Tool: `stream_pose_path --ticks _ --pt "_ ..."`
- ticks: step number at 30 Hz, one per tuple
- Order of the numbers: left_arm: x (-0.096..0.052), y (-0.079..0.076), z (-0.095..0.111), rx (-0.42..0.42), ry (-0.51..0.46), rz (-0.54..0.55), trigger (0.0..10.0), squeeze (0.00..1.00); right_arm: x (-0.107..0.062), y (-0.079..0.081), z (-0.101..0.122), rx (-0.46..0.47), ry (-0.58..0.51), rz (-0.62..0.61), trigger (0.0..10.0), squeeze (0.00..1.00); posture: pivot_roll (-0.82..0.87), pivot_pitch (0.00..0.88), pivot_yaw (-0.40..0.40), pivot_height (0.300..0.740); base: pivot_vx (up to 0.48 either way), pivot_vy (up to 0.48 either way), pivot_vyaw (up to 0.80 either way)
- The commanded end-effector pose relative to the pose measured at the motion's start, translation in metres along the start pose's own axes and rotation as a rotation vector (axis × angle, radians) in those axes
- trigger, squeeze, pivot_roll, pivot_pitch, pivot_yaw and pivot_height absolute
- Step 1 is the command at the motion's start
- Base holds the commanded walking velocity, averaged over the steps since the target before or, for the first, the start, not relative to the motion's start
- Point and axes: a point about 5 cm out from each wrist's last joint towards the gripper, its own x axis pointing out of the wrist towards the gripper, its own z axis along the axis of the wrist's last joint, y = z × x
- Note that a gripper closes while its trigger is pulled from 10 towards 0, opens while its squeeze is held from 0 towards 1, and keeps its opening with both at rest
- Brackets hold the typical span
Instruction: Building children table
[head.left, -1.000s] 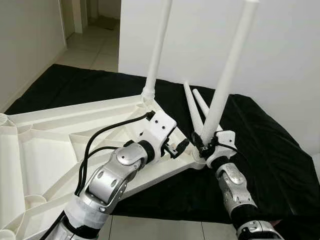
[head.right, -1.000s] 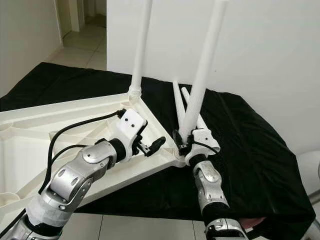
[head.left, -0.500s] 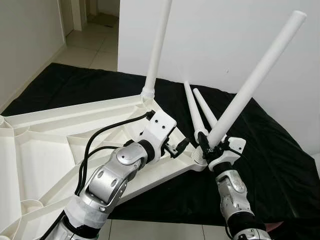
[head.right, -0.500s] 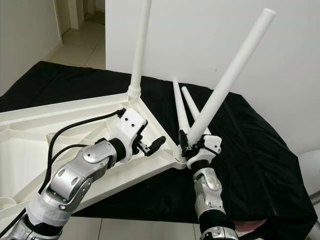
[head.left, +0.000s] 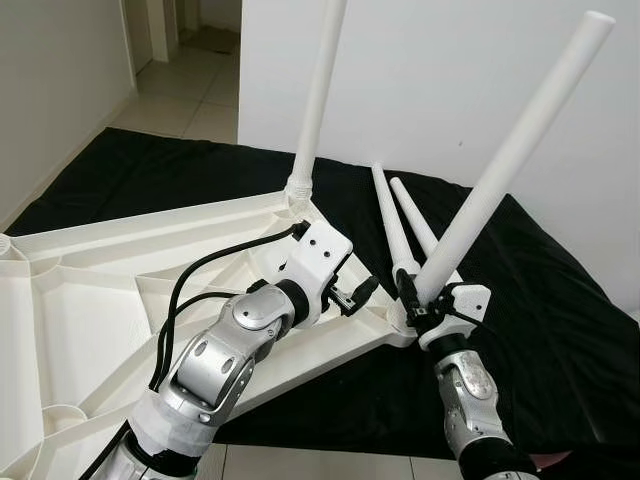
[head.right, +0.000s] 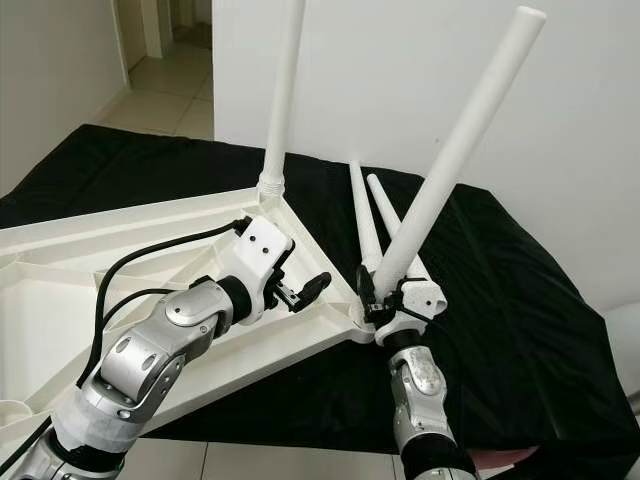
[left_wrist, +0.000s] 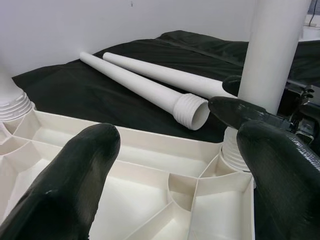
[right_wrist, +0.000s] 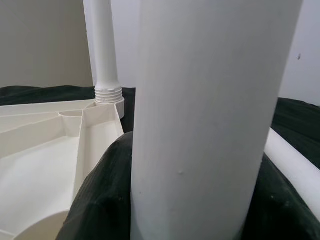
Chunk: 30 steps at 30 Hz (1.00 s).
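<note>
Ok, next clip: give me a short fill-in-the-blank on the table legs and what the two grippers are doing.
1. The right gripper is shut on a table leg that leans toward the robot's ____.
2. ____ spare legs lie on the black cloth.
3. The left gripper, with its fingers ____, hovers over the upturned tabletop.
4. One leg stands ____ in a corner socket.

Missing words: right; two; open; upright

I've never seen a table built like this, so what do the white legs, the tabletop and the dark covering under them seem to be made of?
The table legs look like moulded plastic: smooth, matte white, with ribbed screw threads at the ends. The upturned tabletop seems the same plastic, cream-white, with thin stiffening ribs. The black sheet looks like soft fabric, since it creases and drapes over an edge.
</note>
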Motion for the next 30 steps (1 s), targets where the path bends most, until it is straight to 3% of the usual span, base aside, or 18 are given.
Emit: stream_pose_path --ticks 1,9,16,21,24,30 --pt "0.001 -0.004 0.006 0.016 -0.013 -0.048 10.0 0.0 -0.059 -0.003 -0.062 -0.025 0.371 0.02 10.0 0.0 0.04 0.0 -0.101 0.74 0.0 0.0 0.0" --pt "0.001 -0.004 0.007 0.017 -0.013 -0.052 10.0 0.0 -0.066 0.0 -0.064 -0.111 0.371 0.061 10.0 0.0 0.04 0.0 -0.094 0.74 0.0 0.0 0.0" --pt "0.001 -0.004 0.007 0.018 -0.011 -0.052 10.0 0.0 -0.068 0.0 -0.065 -0.106 0.376 0.061 10.0 0.0 0.04 0.0 -0.095 0.74 0.0 0.0 0.0" --pt "0.001 -0.004 0.007 0.02 -0.011 -0.051 10.0 0.0 -0.067 -0.008 -0.064 -0.026 0.373 -0.013 10.0 0.0 0.04 0.0 -0.096 0.74 0.0 0.0 0.0" --pt "0.001 -0.004 0.007 0.021 -0.013 -0.05 10.0 0.0 -0.063 -0.012 -0.063 0.073 0.354 -0.073 10.0 0.0 0.04 0.0 -0.096 0.74 0.0 0.0 0.0" --pt "0.002 -0.004 0.008 0.023 -0.015 -0.053 10.0 0.0 -0.057 -0.014 -0.054 0.083 0.298 -0.091 10.0 0.0 0.04 0.0 -0.096 0.74 0.0 0.0 0.0"
